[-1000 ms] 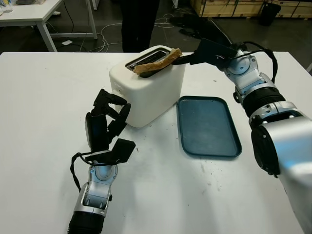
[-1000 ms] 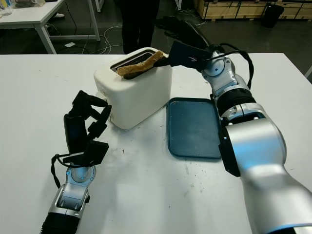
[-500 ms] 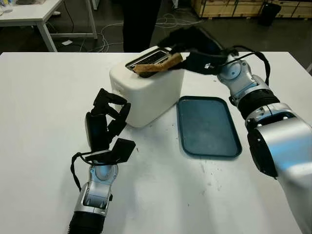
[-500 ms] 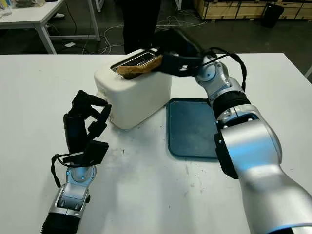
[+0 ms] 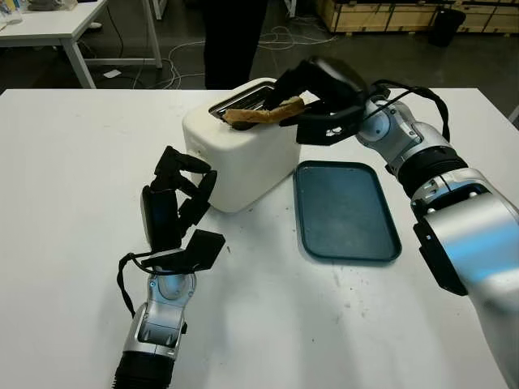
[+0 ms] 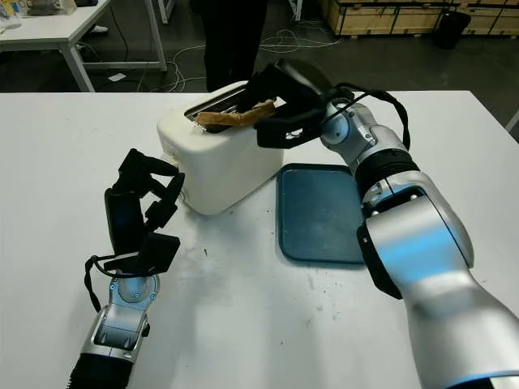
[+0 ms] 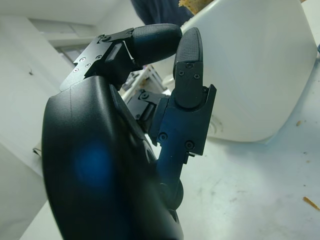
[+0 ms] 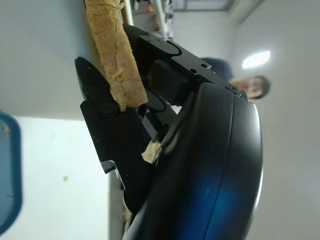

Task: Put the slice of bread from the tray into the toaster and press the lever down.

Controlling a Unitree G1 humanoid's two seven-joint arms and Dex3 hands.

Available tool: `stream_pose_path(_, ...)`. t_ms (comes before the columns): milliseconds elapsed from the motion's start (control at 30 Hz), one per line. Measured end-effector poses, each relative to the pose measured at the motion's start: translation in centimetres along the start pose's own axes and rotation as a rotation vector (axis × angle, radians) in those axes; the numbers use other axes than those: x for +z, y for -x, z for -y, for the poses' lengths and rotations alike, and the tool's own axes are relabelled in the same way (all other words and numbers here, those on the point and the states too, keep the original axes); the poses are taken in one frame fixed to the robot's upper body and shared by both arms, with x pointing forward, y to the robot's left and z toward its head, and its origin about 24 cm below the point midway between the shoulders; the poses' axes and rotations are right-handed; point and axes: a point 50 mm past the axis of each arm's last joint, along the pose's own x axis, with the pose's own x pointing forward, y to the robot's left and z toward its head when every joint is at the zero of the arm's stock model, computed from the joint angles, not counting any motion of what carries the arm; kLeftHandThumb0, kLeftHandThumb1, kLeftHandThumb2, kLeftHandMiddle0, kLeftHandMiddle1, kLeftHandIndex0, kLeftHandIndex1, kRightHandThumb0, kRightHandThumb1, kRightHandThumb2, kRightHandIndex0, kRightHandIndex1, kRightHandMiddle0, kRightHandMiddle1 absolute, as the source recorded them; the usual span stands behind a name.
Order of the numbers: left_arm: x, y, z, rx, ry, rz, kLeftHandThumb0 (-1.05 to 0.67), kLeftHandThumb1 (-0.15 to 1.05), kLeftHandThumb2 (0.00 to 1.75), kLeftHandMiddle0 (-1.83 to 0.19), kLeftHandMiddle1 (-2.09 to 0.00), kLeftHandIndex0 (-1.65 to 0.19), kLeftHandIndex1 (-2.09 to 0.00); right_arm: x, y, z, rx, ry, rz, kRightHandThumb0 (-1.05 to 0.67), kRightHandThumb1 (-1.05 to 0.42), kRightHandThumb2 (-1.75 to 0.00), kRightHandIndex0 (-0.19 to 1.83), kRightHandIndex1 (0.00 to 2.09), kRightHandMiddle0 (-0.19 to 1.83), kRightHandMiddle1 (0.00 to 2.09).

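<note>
- The right hand is closing around one end of the bread, up over the toaster [image 5: 243,154].
- The slice is laid tilted across the top, far end dipped into a slot, so it's not dropped in yet.
- The tray [image 5: 346,212] is parked just beside the toaster, with only crumbs seen on it.
- The left hand [image 5: 174,211] is held upright near the toaster's front, fingers curled, nothing grabbed.
- A person [image 5: 233,36] is seen behind the table [image 5: 65,162].
</note>
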Motion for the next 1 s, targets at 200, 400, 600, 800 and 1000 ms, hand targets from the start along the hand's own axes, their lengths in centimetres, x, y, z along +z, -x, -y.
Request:
stream_pose_path(200, 0.01, -0.01, 0.00, -0.001, -0.001, 0.001, -0.38, 0.92, 0.24, -0.77, -1.75, -0.52, -1.57, 0.11, 0.15, -0.21, -0.108, 0.267, 0.045, -0.64, -0.92, -0.44, 1.07, 1.69, 0.86, 1.49)
stream_pose_path(400, 0.04, 0.00, 0.06, -0.001, 0.002, 0.001, -0.38, 0.92, 0.24, -0.78, -1.75, -0.53, -1.56, -0.28, 0.42, -0.60, -0.138, 0.389, 0.045, -0.57, -0.92, -0.50, 1.07, 1.74, 0.77, 1.74)
stream_pose_path(600, 0.05, 0.00, 0.07, -0.001, 0.001, 0.001, -0.40, 0.92, 0.24, -0.79, -1.75, -0.54, -1.56, -0.26, 0.60, -0.76, -0.160, 0.431, 0.072, -0.56, -0.92, -0.46, 1.09, 1.75, 0.79, 1.75)
stream_pose_path(800, 0.06, 0.01, 0.11, -0.002, 0.000, 0.002, -0.39, 0.92, 0.24, -0.78, -1.75, -0.54, -1.57, -0.27, 0.58, -0.73, -0.154, 0.442, 0.075, -0.56, -0.92, -0.45, 1.08, 1.75, 0.80, 1.75)
stream_pose_path(1000, 0.06, 0.01, 0.11, -0.002, 0.000, 0.002, -0.39, 0.92, 0.25, -0.77, -1.75, -0.52, -1.57, -0.30, 0.39, -0.36, -0.127, 0.394, 0.053, -0.56, -0.92, -0.46, 1.09, 1.75, 0.79, 1.75)
